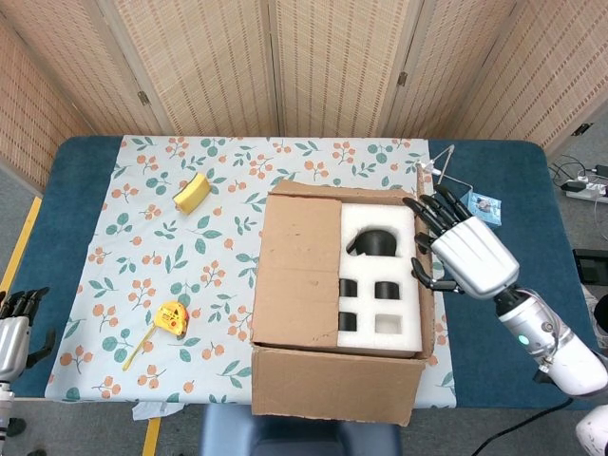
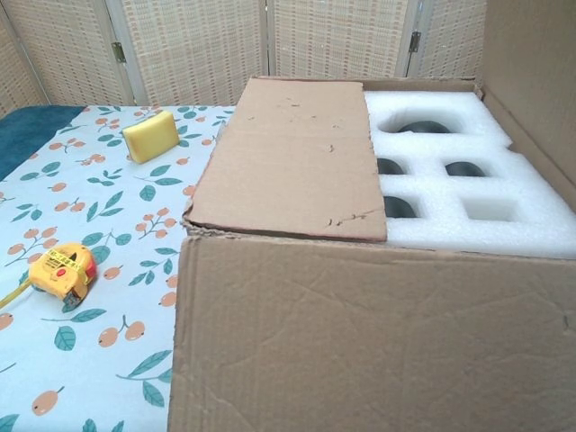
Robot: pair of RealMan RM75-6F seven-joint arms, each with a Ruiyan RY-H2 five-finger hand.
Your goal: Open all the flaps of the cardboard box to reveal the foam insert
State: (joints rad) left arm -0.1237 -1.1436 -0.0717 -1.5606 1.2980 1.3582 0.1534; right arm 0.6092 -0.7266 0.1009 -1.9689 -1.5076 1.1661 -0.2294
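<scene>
The cardboard box (image 1: 332,313) sits at the near edge of the table (image 1: 85,190), on the floral tablecloth (image 1: 228,190), its long axis running from me toward the screens at the back. Its left flap (image 1: 296,275) lies flat and closed over the left half of the top, with its long side along that same near-to-far line. The right flap (image 1: 427,285) stands up, nearly on edge in the head view; in the chest view it rises as a tall brown panel at the right border. Between the two flaps the white foam insert (image 1: 380,275) is exposed, showing one large rounded cutout at the far end and four smaller square pockets nearer to me.

My right hand (image 1: 465,252) is just outside the box's right wall, by the raised flap, fingers spread apart and pointing away from me; whether it touches the flap I cannot tell. It holds nothing that I can see. The box lies to the left of that hand.

My left hand (image 1: 14,328) is low at the left near corner of the table, well apart from the box, fingers loosely curled on nothing.

On the cloth to the left of the box lie a yellow sponge (image 1: 192,193) and a yellow tape measure (image 1: 170,317). A small blue box (image 1: 480,211) sits beyond my right hand.
</scene>
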